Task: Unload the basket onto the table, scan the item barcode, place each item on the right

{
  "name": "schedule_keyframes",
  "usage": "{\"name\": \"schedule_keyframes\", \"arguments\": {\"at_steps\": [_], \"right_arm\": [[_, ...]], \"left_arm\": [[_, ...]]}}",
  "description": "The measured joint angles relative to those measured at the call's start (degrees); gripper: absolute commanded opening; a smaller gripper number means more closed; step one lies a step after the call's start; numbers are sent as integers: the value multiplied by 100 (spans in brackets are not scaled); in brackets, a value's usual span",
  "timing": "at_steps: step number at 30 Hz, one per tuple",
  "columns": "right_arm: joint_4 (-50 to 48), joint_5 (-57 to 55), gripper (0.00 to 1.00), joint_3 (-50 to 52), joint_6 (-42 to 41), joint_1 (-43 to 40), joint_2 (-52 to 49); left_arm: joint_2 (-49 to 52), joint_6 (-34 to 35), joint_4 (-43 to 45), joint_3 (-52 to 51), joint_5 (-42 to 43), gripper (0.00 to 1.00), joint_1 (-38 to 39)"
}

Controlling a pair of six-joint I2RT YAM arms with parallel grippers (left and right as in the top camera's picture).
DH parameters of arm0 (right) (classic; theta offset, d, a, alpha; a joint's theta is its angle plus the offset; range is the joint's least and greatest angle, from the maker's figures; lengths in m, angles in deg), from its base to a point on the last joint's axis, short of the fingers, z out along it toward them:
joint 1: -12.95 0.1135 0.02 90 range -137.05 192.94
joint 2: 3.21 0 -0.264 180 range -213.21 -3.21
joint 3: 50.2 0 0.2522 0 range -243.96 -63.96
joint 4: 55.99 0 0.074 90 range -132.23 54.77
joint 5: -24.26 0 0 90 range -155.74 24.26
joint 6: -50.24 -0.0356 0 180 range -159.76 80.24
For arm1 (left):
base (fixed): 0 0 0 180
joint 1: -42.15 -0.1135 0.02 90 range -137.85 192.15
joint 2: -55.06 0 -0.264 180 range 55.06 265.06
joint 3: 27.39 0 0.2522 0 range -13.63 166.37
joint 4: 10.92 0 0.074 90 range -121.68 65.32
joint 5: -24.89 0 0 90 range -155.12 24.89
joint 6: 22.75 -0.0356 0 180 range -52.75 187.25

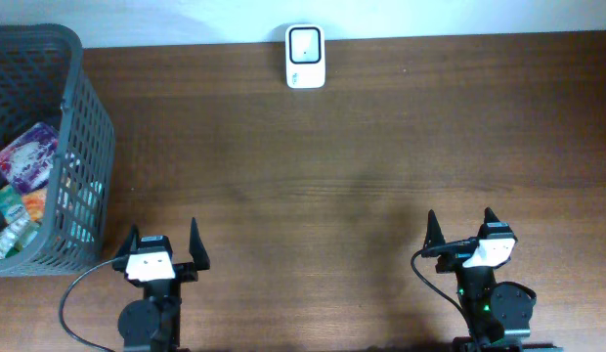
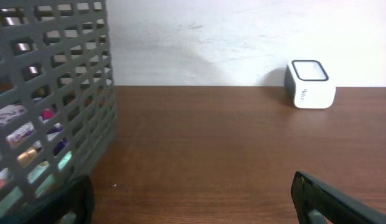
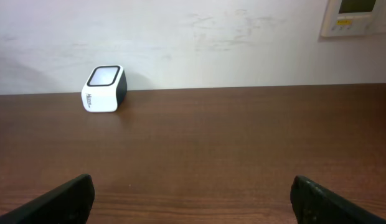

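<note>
Overhead view: colourful packets (image 1: 27, 161) are lying in the grey mesh basket (image 1: 92, 147) at far left, up-frame of the left gripper (image 1: 164, 235). The white barcode scanner (image 1: 305, 57) is sitting at top centre, well apart. Both arms are crouching along the bottom edge, the left and right gripper (image 1: 459, 221) gaping wide, grasping nothing.

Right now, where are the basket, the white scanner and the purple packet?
basket (image 1: 88, 166), overhead view, on its mesh side wall.
white scanner (image 1: 305, 57), overhead view, on its top face.
purple packet (image 1: 29, 156), overhead view, middle of the wrapper.
</note>
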Motion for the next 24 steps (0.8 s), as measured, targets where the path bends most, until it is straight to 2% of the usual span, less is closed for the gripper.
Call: {"name": "schedule_keyframes", "arguments": {"at_steps": [3, 5, 7, 9, 11, 13, 16, 21, 24], "right_arm": [[0, 0, 99, 0, -4, 0, 0], [0, 0, 99, 0, -7, 0, 0], [-2, 0, 99, 0, -4, 0, 0], [0, 0, 99, 0, -2, 0, 0], [0, 0, 99, 0, -4, 0, 0], [-4, -2, 99, 0, -4, 0, 0], [-2, 0, 99, 0, -2, 0, 0], [-2, -2, 99, 0, -4, 0, 0], [-4, -2, 99, 0, -2, 0, -2]], "left_arm": [[0, 0, 22, -2, 212, 99, 0], [0, 11, 389, -4, 669, 99, 0], [0, 50, 1167, -2, 1364, 99, -4], [0, 74, 2306, 4, 2243, 99, -4], [-15, 92, 3353, -2, 2767, 99, -4], [-22, 94, 4190, 0, 2940, 99, -4], [-26, 94, 4769, 87, 2793, 99, -4], [219, 83, 4784, 761, 2070, 99, -4], [837, -76, 4815, 1613, 1620, 99, -4]]}}
